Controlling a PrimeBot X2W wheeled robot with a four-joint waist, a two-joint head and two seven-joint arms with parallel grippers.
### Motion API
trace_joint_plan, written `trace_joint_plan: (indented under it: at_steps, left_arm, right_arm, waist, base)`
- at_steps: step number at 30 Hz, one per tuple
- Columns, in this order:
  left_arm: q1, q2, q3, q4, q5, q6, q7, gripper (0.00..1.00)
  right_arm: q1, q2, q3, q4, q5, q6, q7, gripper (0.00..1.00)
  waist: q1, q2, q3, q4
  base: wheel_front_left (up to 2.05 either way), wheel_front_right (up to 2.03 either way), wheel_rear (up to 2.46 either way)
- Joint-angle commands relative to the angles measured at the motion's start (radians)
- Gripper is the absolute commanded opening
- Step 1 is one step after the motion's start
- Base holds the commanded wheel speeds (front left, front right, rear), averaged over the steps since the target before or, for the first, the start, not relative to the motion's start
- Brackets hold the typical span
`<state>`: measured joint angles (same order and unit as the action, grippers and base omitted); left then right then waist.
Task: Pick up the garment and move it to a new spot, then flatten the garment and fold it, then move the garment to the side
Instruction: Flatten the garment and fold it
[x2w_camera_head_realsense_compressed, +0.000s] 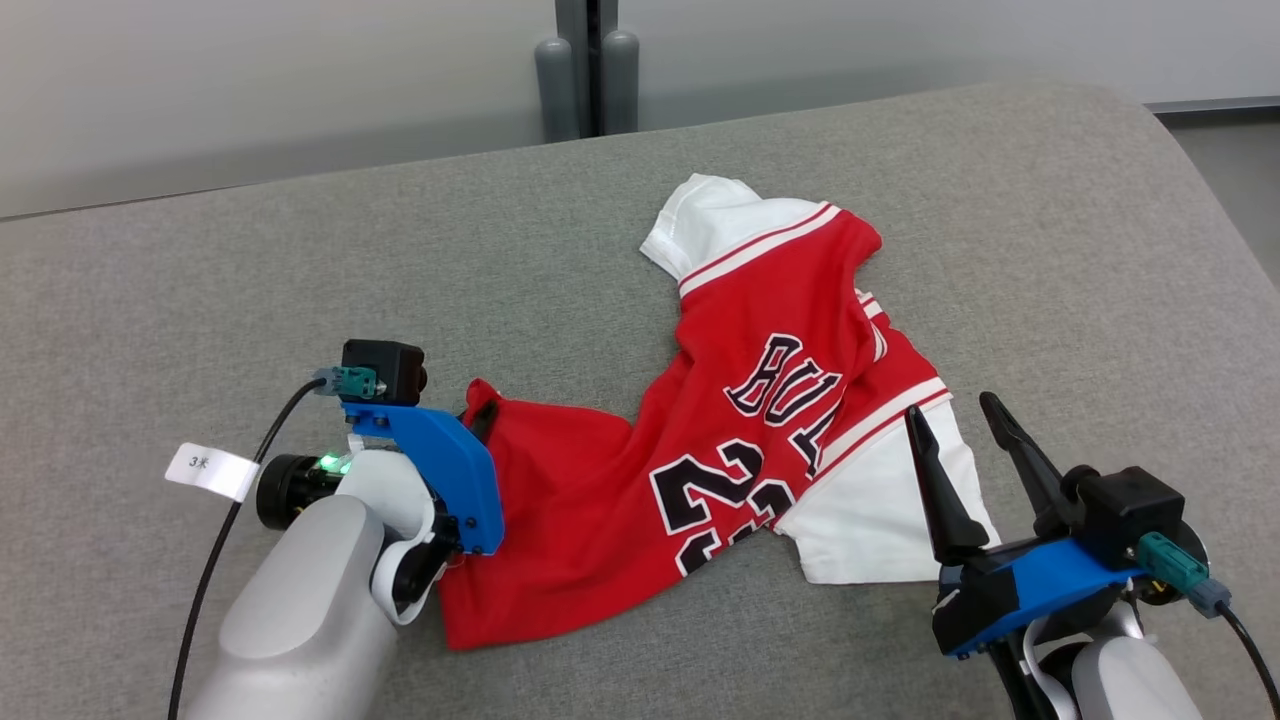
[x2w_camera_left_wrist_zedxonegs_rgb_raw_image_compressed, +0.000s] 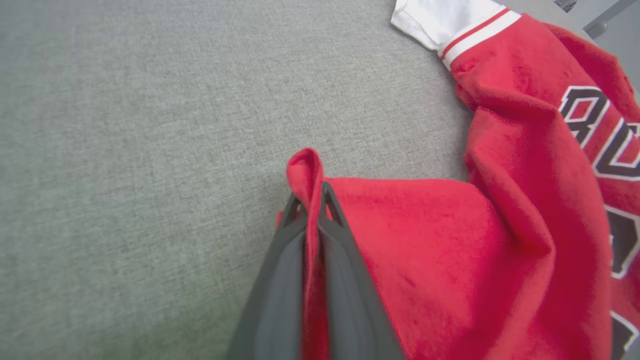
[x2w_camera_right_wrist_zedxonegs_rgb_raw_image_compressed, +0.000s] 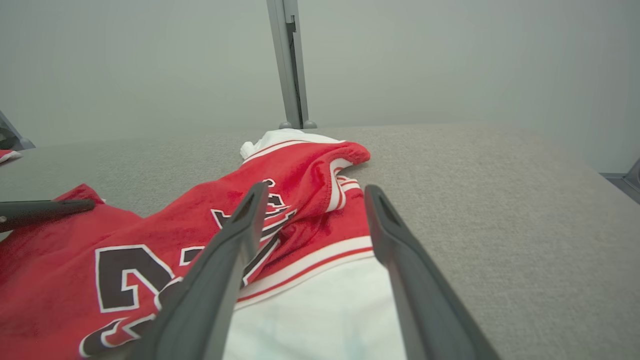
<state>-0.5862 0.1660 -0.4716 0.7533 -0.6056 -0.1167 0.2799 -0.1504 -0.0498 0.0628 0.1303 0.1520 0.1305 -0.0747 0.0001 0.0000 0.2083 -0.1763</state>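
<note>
Open grey surface (x2w_camera_head_realsense_compressed: 250, 300) rnd jersey (x2w_camera_head_realsense_compressed: 760, 400); post (x2w_camera_head_realsense_compressed: 575, 60) at back edge.

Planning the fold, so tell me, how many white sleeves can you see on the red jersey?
2. The far sleeve sticks out at the jersey's end toward the wall; the near sleeve lies beside the open right gripper. Neither looks hidden.

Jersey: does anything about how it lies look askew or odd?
Yes. The jersey lies twisted and bunched on the grey surface, a fold swallowing part of its lettering. One red corner is pinched up in the shut left gripper; the open right gripper hovers by the near white sleeve. No damage visible.
</note>
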Motion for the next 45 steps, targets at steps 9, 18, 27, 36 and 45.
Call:
trace_joint_plan:
  at_steps: [9,18,27,36,45]
  left_arm:
    - [0.080,-0.004,0.004,-0.177,-0.045,-0.014,-0.191,0.00]
    - [0.299,0.015,0.007,-0.569,-0.095,0.042,-0.179,0.00]
    - [0.432,0.002,-0.013,-1.059,-0.176,0.157,-0.039,0.00]
    - [0.282,0.044,0.058,-0.767,-0.112,0.202,-0.036,0.00]
    - [0.072,0.044,0.101,-0.309,-0.035,0.172,-0.212,0.41]
  right_arm:
    - [0.017,-0.001,-0.024,-0.012,-0.005,0.000,0.004,1.00]
    - [0.044,-0.001,-0.053,-0.032,-0.003,0.000,0.018,1.00]
    - [0.052,-0.002,-0.065,-0.038,0.017,0.000,0.009,1.00]
    - [0.012,-0.002,-0.039,-0.029,0.032,0.000,-0.007,1.00]
    - [-0.027,-0.001,-0.011,-0.016,0.026,0.000,-0.018,1.00]
  waist:
    - [-0.0001,0.0000,-0.041,0.086]
    - [-0.0001,0.0000,-0.070,0.153]
    - [-0.0001,0.0000,-0.074,0.140]
    - [-0.0001,0.0000,-0.010,0.067]
    - [-0.0001,0.0000,0.040,0.015]
  base:
    - [0.00,0.00,0.00]
    - [0.00,0.00,0.00]
    - [0.00,0.00,0.00]
    - [0.00,0.00,0.00]
    - [0.00,0.00,0.00]
